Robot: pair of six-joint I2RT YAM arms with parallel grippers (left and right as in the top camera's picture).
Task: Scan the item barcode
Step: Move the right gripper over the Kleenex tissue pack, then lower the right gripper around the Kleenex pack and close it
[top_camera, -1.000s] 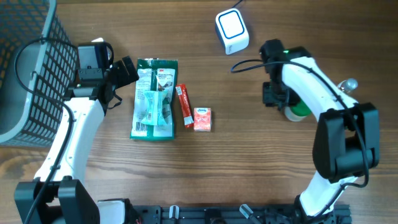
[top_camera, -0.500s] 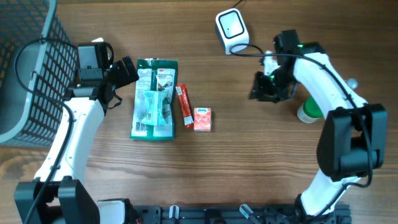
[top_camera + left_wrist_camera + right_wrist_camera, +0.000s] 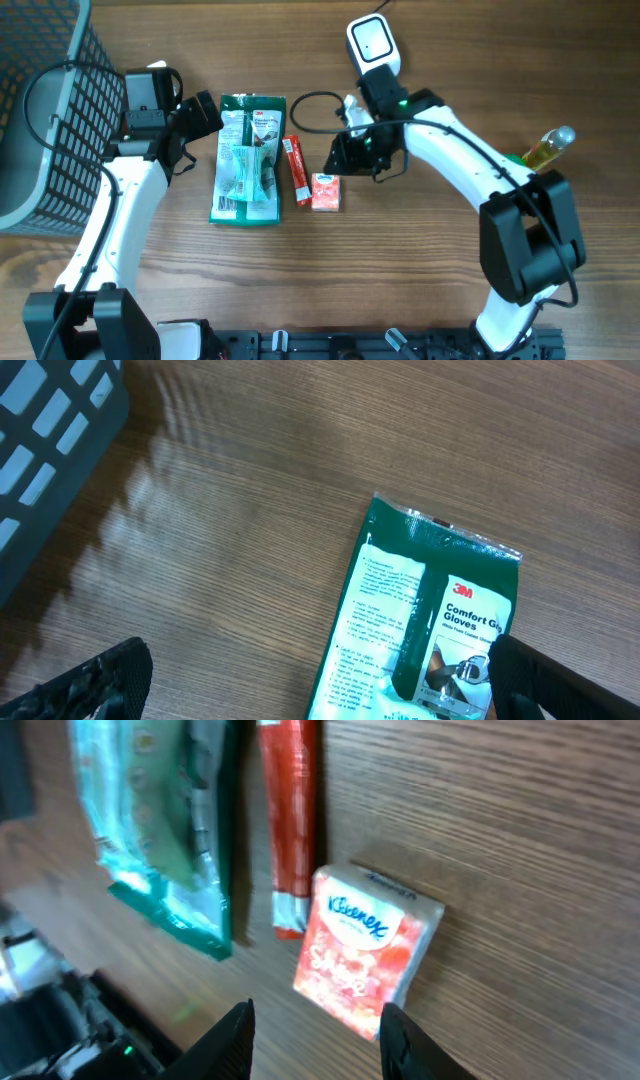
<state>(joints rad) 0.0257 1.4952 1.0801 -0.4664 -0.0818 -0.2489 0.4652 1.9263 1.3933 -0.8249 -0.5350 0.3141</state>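
The approach to the item is judged to be the step in hand. The right hand (image 3: 316, 1025) is held low over the table (image 3: 420, 260), just short of the tissue packet (image 3: 366, 951), with its fingers parted to a moderate gap and nothing gripped between them. The packet is laid flat near the middle of the table, printed orange face upward, just beside the lower end of a red stick sachet (image 3: 296, 170) and near a green glove pack (image 3: 248, 158). Whether packet and sachet touch cannot be told. No barcode is seen on the upward face, so it is presumed to lie on a side or the underside. The scanner (image 3: 373, 42) is stood at the far edge of the table, beyond the right arm. The left hand (image 3: 205, 115) is held wide open and empty beside the top of the glove pack, near a mesh basket (image 3: 40, 110). For the next move, the parted fingers would need to be set astride the packet and closed gently, since the soft wrapper is likely to give. The sachet alongside could be nudged or caught. The packet would then need to be lifted and its coded face turned toward the scanner.
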